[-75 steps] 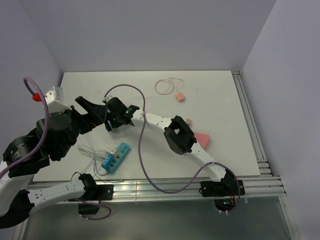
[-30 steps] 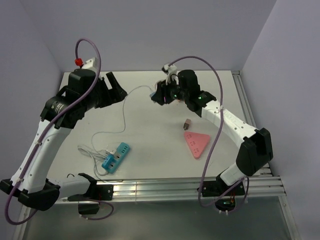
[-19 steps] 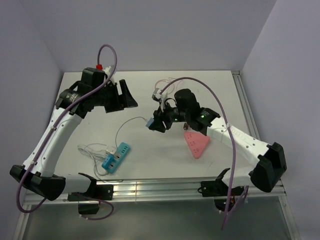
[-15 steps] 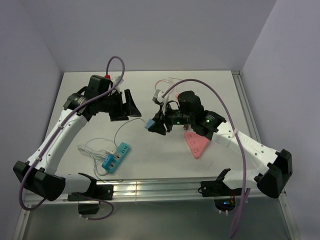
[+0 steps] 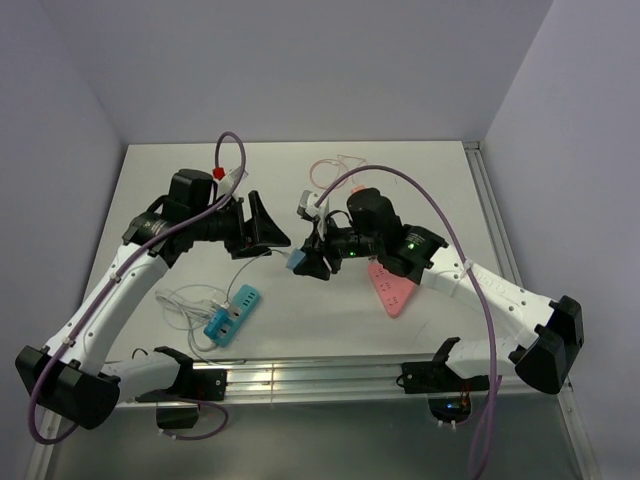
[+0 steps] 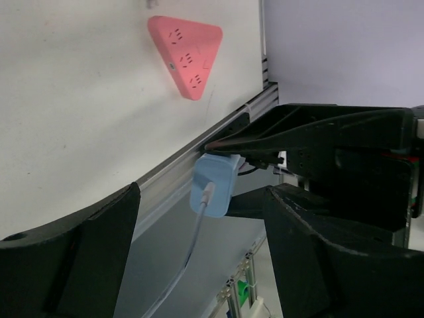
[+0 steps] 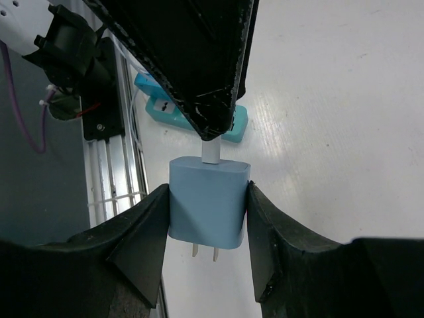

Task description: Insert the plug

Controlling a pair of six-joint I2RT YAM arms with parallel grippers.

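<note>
My right gripper (image 5: 300, 262) (image 7: 209, 207) is shut on a light blue plug (image 5: 297, 261) (image 7: 210, 201), held above the table with its two prongs toward the wrist camera. A white cable (image 5: 247, 264) hangs from the plug's far end. My left gripper (image 5: 268, 232) (image 6: 202, 262) is open and empty, just left of the plug and facing it; the plug shows between its fingers (image 6: 214, 184). A teal power strip (image 5: 232, 313) (image 7: 232, 124) lies at the front left. A pink triangular power strip (image 5: 393, 287) (image 6: 185, 55) lies to the right of centre.
Loose white cables (image 5: 178, 300) lie beside the teal strip. A thin pink cable (image 5: 335, 165) lies at the back of the table. Metal rails (image 5: 300, 375) run along the table's front edge, and walls stand at the left, back and right.
My right gripper has carried the blue plug up from the table and right to the centre. My left gripper has swung right and down to face it.
</note>
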